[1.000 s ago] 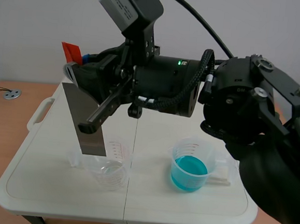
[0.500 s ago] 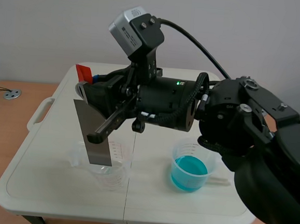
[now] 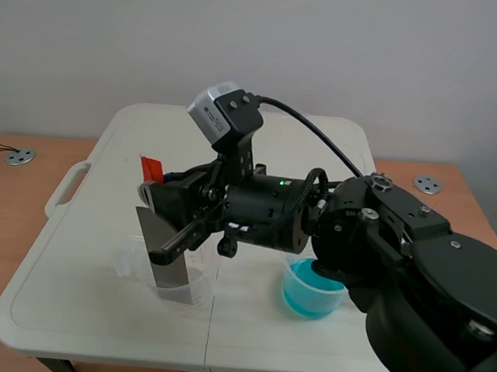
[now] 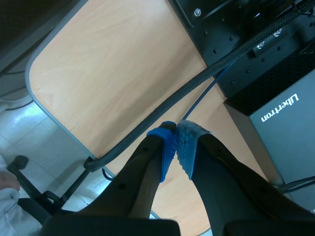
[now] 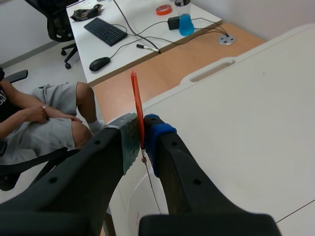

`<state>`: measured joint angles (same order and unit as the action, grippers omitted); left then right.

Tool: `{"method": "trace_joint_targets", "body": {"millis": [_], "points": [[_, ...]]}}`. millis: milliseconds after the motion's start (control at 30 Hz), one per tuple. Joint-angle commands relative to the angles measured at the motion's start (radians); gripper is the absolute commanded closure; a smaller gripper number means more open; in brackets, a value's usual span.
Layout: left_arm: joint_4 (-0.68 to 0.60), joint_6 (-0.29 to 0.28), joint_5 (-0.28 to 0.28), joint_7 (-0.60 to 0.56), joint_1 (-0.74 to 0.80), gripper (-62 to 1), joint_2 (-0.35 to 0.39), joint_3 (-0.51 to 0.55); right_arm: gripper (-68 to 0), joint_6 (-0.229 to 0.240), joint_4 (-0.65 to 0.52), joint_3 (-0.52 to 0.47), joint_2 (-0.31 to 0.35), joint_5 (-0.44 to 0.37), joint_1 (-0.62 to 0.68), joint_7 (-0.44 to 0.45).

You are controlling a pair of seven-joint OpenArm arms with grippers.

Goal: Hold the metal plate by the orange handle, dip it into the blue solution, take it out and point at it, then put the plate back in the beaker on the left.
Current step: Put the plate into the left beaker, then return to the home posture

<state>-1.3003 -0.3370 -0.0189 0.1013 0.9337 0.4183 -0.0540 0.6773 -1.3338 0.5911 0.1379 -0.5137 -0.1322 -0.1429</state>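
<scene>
Within the last second the right arm has sunk from the upper part of the scene frame to its middle, carrying the metal plate (image 3: pixel 169 262) down with it. The plate hung above the clear beaker (image 3: pixel 131 259) at lower left; now its lower half stands inside that beaker, tilted. Whether its bottom edge touches the beaker floor I cannot tell. I judge this to be the last step, the put-back, nearly done, with only the release left.

The right pincer (image 3: pixel 157 194) is clenched on the orange handle (image 3: pixel 152 169). In the right wrist view the handle stands edge-on, pressed between the two pads, its tip rising above them. The plate hangs below the pincer.

The beaker of blue solution (image 3: pixel 312 290) sits at lower centre of the bench (image 3: pixel 67 301), well apart from the plate. The left pincer (image 4: pixel 176 147) is clenched on nothing.
</scene>
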Motion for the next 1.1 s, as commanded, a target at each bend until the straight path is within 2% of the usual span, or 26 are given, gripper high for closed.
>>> {"method": "trace_joint_targets", "body": {"millis": [0,200,400,533,567,600,633,667,700,733,933,1067], "points": [[-0.006,-0.003,0.003,-0.003,0.011,-4.2,-0.002,-0.002,-1.3,0.003,-0.003,-0.001,-0.011,-0.014,-0.012,0.02],[-0.006,-0.002,0.003,-0.003,0.011,-4.2,-0.002,-0.002,-1.9,0.004,0.009,-0.001,-0.011,-0.01,-0.012,0.022],[-0.006,-0.002,0.003,-0.003,0.011,-4.2,-0.002,-0.002,-20.5,0.004,0.009,-0.001,-0.011,-0.01,-0.012,0.014],[-0.006,-0.002,-0.011,-0.002,0.011,-4.4,-0.002,-0.002,-29.6,0.004,0.009,-0.004,-0.011,-0.011,-0.012,0.013],[-0.006,-0.002,-0.021,0.003,0.011,-6.3,-0.002,-0.002,-32.4,0.003,0.009,-0.004,-0.011,-0.011,-0.012,0.014],[-0.006,-0.002,-0.033,0.005,0.011,-12.1,-0.002,-0.002,-35.4,0.003,0.009,-0.004,-0.01,-0.011,-0.012,0.014],[-0.006,-0.002,-0.047,0.005,0.011,-22.2,-0.002,-0.002,-38.2,0.003,0.009,-0.004,-0.01,-0.011,-0.012,0.014],[-0.006,-0.002,-0.058,0.006,0.011,-36.8,-0.002,-0.002,-40.9,0.003,0.009,-0.004,-0.01,-0.011,-0.012,0.014],[-0.006,-0.002,-0.055,0.006,0.011,-54.2,-0.002,-0.002,-43.5,0.003,0.009,-0.004,-0.01,-0.011,-0.012,0.014],[-0.006,-0.002,-0.053,0.003,0.011,-62.3,-0.002,-0.002,-46.1,0.001,0.009,-0.009,-0.01,-0.011,-0.012,0.014],[-0.007,-0.002,-0.053,-0.009,0.01,-62.3,-0.002,-0.002,-67.0,-0.043,0.009,-0.053,-0.01,-0.013,-0.012,0.014],[-0.007,-0.002,-0.053,-0.007,0.01,-62.3,-0.002,-0.002,-66.4,-0.061,0.007,-0.102,-0.001,-0.014,-0.012,0.014]]}}
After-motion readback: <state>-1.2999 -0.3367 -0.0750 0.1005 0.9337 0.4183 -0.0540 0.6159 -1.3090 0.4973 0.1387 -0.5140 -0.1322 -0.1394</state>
